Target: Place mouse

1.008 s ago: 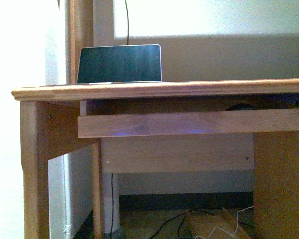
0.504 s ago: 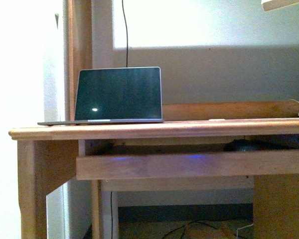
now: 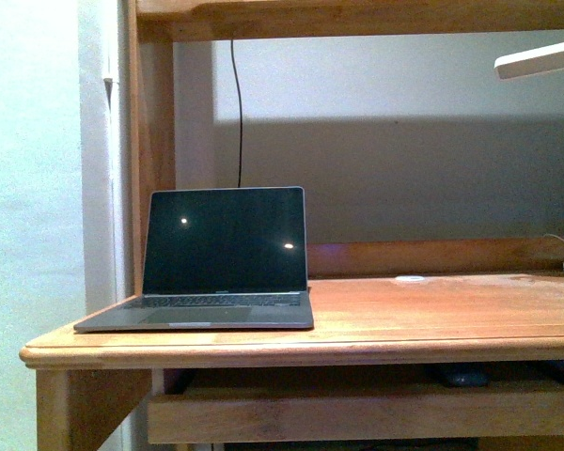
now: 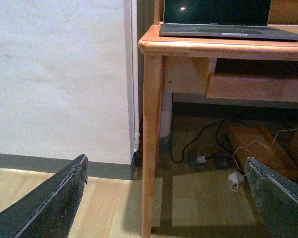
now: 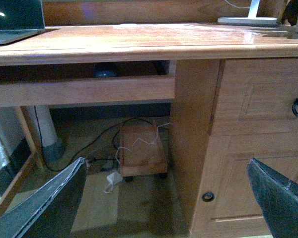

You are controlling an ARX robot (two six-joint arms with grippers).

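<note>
The mouse (image 3: pixel 463 378) is a small dark dome lying on the pull-out tray (image 3: pixel 357 413) under the desktop, right of the middle. It also shows in the right wrist view (image 5: pixel 105 72), in shadow behind the tray's front board. My right gripper (image 5: pixel 164 201) is open and empty, in front of the desk, at about desktop height. My left gripper (image 4: pixel 164 198) is open and empty, at about desktop height in front of the desk's left leg (image 4: pixel 151 124). Neither gripper shows in the front view.
An open laptop (image 3: pixel 216 258) stands on the desk's left part. A tiny white disc (image 3: pixel 411 278) and a lamp base (image 5: pixel 248 20) lie further right. A drawer cabinet (image 5: pixel 258 124) fills the desk's right side. Cables and a wooden box (image 5: pixel 141 151) lie on the floor beneath.
The front view has risen: the desk has sunk in the picture and its top and the laptop's keyboard now show from above. An upper shelf has come into view.
</note>
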